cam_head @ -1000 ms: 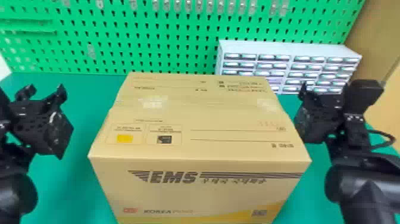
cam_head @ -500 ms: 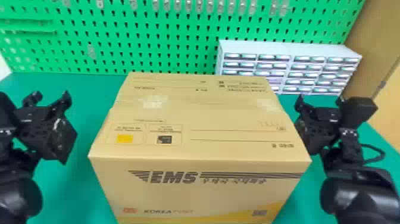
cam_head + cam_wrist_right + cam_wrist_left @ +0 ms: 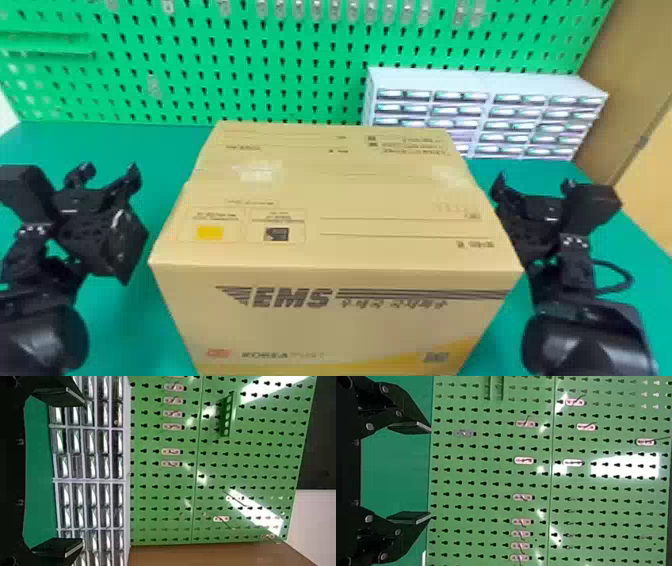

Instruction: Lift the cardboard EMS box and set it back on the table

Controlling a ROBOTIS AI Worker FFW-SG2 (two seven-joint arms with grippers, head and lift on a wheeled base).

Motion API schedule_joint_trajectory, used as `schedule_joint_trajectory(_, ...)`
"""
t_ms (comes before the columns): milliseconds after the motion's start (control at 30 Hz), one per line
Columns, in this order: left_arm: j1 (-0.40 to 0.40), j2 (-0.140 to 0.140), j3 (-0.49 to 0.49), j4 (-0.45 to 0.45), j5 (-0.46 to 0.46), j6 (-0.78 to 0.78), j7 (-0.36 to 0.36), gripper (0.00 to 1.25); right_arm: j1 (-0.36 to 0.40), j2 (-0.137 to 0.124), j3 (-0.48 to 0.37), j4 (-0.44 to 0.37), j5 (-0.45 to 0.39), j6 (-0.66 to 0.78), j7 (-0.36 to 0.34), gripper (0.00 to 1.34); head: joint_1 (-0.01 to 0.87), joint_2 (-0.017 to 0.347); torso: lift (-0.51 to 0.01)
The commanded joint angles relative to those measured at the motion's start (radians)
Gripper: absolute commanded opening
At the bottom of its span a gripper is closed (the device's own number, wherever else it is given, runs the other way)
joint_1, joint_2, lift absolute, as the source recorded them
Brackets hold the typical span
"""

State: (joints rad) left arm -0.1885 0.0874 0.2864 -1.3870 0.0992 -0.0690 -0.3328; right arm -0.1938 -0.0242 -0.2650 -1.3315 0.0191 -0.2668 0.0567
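Observation:
The cardboard EMS box (image 3: 330,225) rests on the green table in the middle of the head view, its printed front facing the robot. My left gripper (image 3: 105,175) stands open off the box's left side, with a strip of table between them. On the other side my right gripper (image 3: 532,185) is open close against the box's right side; whether it touches cannot be told. In the left wrist view the left gripper (image 3: 429,473) has its two fingers wide apart with nothing between them. The right gripper (image 3: 83,473) likewise has spread fingers in its wrist view.
A white drawer cabinet (image 3: 485,110) stands behind the box at the back right. The green pegboard (image 3: 200,55) rises along the table's back edge. Bare green table (image 3: 145,145) shows left of the box, with a brown panel (image 3: 620,75) at the far right.
The right gripper has moved left, nearer the box's side, and lower in the view. The left gripper has shifted slightly right towards the box. The box has not moved.

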Motion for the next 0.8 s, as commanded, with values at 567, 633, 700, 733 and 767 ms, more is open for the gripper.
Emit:
schedule_joint_trajectory(567, -0.017, 0.000, -0.062, -0.006, -0.007, 0.009, 0.024, 0.76, -0.050, 0.025, 0.099, 0.057, 0.016, -0.017, -0.024, 1.08, 0.678, -0.015, -0.097)
schedule_joint_trajectory(633, -0.017, 0.000, -0.069, -0.006, -0.009, 0.009, 0.031, 0.76, -0.052, 0.025, 0.116, 0.058, 0.016, -0.017, -0.034, 1.01, 0.678, -0.015, -0.097)
schedule_joint_trajectory(700, -0.017, 0.000, -0.075, -0.006, -0.009, 0.009, 0.035, 0.76, -0.055, 0.025, 0.130, 0.061, 0.016, -0.017, -0.040, 0.95, 0.678, -0.015, -0.097)
schedule_joint_trajectory(733, -0.019, 0.000, -0.078, -0.006, -0.009, 0.009, 0.035, 0.76, -0.055, 0.025, 0.136, 0.061, 0.016, -0.017, -0.041, 0.94, 0.678, -0.015, -0.097)
schedule_joint_trajectory(767, -0.019, 0.000, -0.079, -0.006, -0.009, 0.009, 0.037, 0.76, -0.055, 0.025, 0.141, 0.063, 0.016, -0.017, -0.043, 0.94, 0.678, -0.015, -0.097)
